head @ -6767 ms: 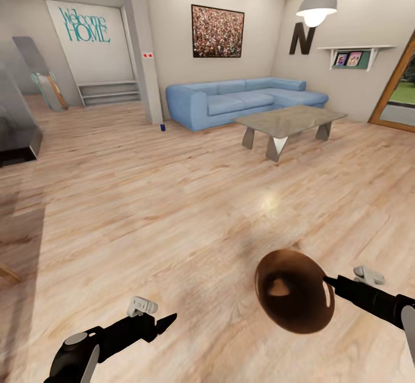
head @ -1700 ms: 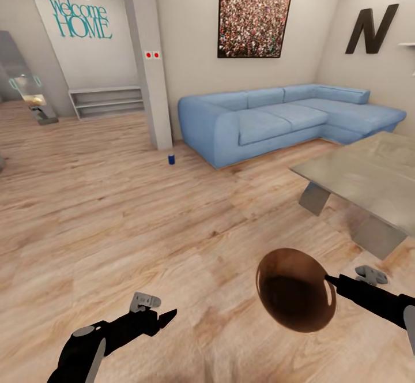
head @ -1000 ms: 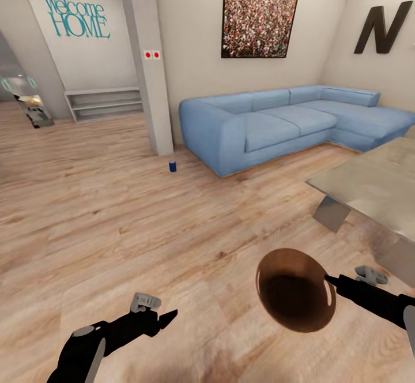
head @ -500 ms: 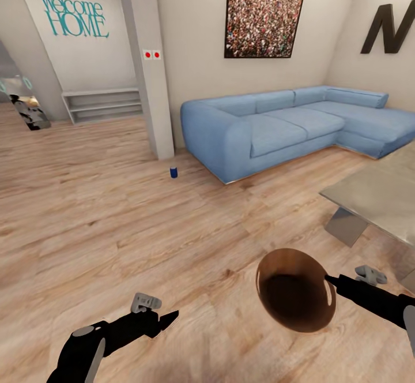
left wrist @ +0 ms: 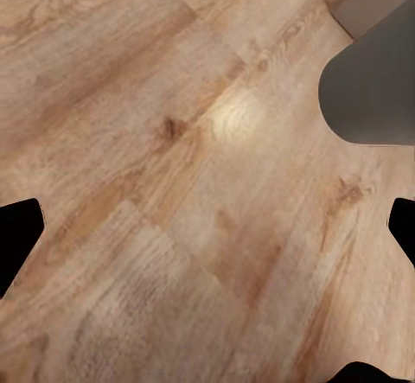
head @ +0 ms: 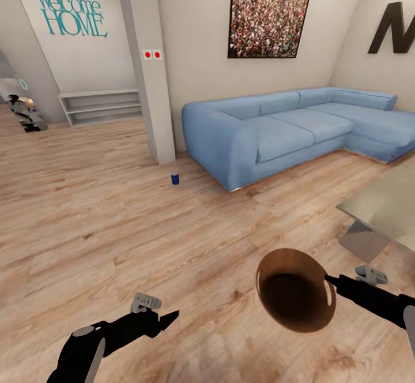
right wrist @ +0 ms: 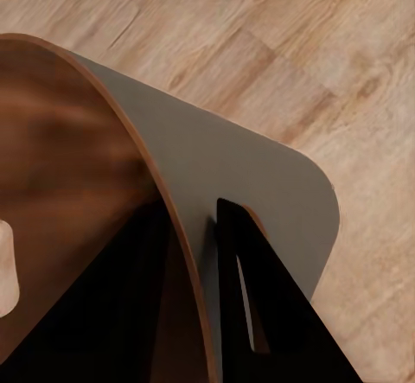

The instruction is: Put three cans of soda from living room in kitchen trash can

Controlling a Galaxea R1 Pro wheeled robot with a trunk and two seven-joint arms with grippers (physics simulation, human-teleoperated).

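My right gripper (head: 329, 280) pinches the rim of the grey, wood-lined round bin (head: 295, 297). My left gripper (head: 171, 317) hangs open over bare wood floor (head: 115, 221). A small blue can (head: 174, 179) stands beside the white pillar (head: 151, 71), near the blue sofa (head: 276, 132).

I read teal lettering "Welcome HOME" (head: 70, 11) on the white wall panel (head: 86, 60) at far left, above the low shelves. On the right-hand wall (head: 357, 54) there's a big dark letter (head: 395, 28), cut off by the frame edge, but earlier I saw it whole: an "N". Blue can (head: 175, 179) on the floor is too small for any label to read. Nothing legible in either wrist view.
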